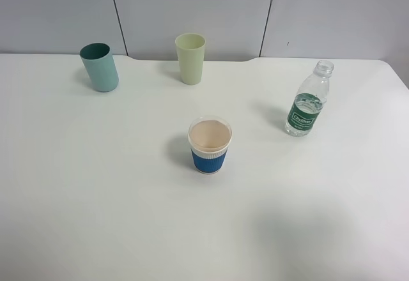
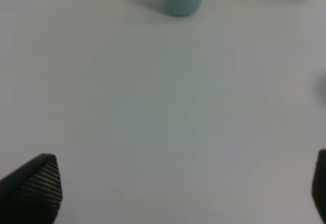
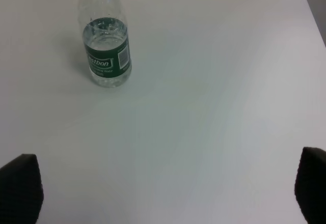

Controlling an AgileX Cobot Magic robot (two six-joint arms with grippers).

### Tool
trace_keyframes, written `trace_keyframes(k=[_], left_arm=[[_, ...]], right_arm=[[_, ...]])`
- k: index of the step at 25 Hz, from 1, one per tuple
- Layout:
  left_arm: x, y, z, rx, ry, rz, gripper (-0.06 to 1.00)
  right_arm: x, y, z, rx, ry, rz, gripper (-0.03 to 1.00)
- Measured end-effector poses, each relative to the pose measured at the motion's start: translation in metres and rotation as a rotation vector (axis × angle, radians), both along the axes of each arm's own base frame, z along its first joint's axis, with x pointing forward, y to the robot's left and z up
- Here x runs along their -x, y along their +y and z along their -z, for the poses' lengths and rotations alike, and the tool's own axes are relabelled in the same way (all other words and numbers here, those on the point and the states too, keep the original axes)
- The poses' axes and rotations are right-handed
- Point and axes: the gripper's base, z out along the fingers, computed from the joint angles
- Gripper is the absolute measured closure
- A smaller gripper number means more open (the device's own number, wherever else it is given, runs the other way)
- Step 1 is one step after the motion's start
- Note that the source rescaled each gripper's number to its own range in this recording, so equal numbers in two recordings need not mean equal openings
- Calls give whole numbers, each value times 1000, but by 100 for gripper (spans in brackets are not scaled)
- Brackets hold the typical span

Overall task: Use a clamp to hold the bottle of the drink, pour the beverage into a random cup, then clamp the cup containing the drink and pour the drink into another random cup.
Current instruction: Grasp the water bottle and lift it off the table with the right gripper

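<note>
Exterior high: bottle (image 1: 308,99) stood uncapped, green-labelled, 2 o'clock from paper cup (image 1: 209,145), near surface (image 1: 96,217) edge; open room at 6 o'clock; left tool (image 2: 183,183) and right tool (image 3: 168,183) gaped wide, empty.

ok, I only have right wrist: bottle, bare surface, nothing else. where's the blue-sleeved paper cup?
Observer: The blue-sleeved paper cup stands upright in the middle of the table. In the high view it is left of the bottle and nearer the front.
Operator: anything in it?
Observer: Its beige inside shows, and I can see no liquid.
Operator: other cups?
Observer: The pale yellow-green tumbler stands near the far edge, with the teal tumbler to its left.
</note>
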Motion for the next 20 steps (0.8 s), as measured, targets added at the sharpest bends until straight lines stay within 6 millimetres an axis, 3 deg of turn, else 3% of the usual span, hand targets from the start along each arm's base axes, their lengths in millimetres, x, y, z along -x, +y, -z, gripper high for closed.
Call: trace_keyframes(k=[20], left_arm=[[0, 0, 0, 0, 0, 0, -6]], right_arm=[[0, 0, 0, 0, 0, 0, -2]])
